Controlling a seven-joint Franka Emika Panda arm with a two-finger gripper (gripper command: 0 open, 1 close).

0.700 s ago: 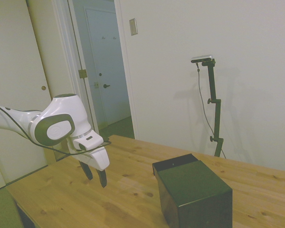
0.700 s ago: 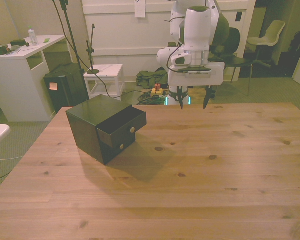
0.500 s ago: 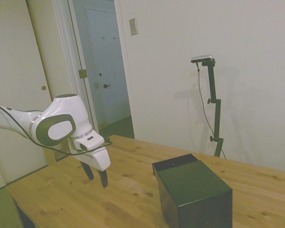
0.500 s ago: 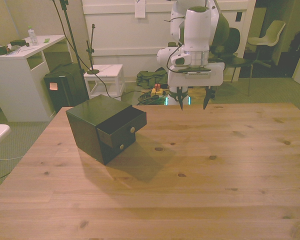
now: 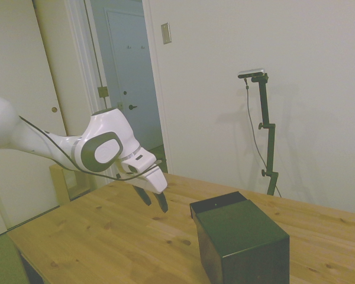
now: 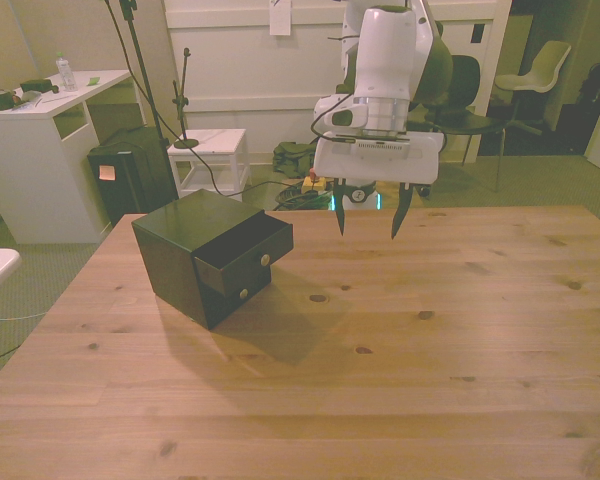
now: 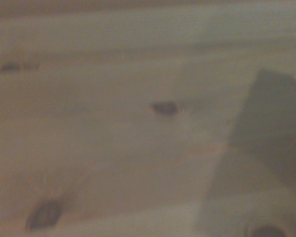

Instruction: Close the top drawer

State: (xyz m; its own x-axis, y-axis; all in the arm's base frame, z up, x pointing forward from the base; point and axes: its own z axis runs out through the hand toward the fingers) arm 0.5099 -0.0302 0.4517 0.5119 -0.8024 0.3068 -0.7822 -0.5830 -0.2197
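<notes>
Front view, for your record: black cabinet [image 6: 185,258] at left of centre on the wooden table [image 6: 400,370]. Its top drawer [image 6: 242,256] stands pulled out toward the frame's right, with a small round knob on its face; a second knob sits lower, on the drawer beneath. You cannot see into the open drawer from here, so contents are not listed. Gripper [image 6: 369,210] hangs above the table at upper centre, well apart from the cabinet, fingers spread and holding nothing. Side view: cabinet at lower right, gripper at centre left. Wrist view: blurred table grain only.
</notes>
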